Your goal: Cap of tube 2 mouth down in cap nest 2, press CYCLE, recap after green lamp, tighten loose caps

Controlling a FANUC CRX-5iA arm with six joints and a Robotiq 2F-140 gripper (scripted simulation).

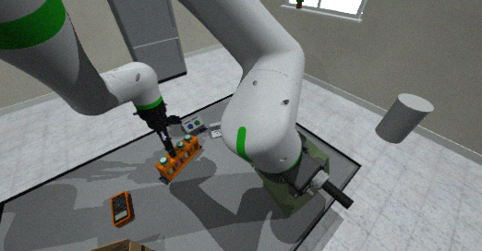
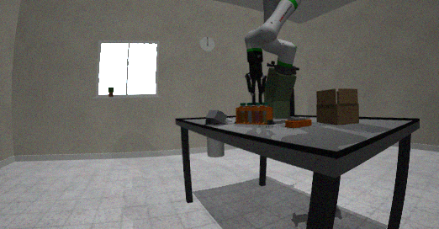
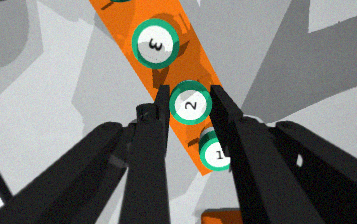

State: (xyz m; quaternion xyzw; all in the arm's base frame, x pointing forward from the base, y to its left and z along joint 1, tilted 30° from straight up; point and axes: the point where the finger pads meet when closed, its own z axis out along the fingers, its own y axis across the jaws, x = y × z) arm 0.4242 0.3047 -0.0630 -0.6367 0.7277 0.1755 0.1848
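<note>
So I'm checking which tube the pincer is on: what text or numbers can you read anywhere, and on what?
"2": on the cap between the pincer fingers.
"3": on the next cap up the rack, seen sideways.
"1": on the cap nearest the camera, partly hidden by a finger.
Key housing lettering: too small to read.
Orange meter: no readable text.
</note>
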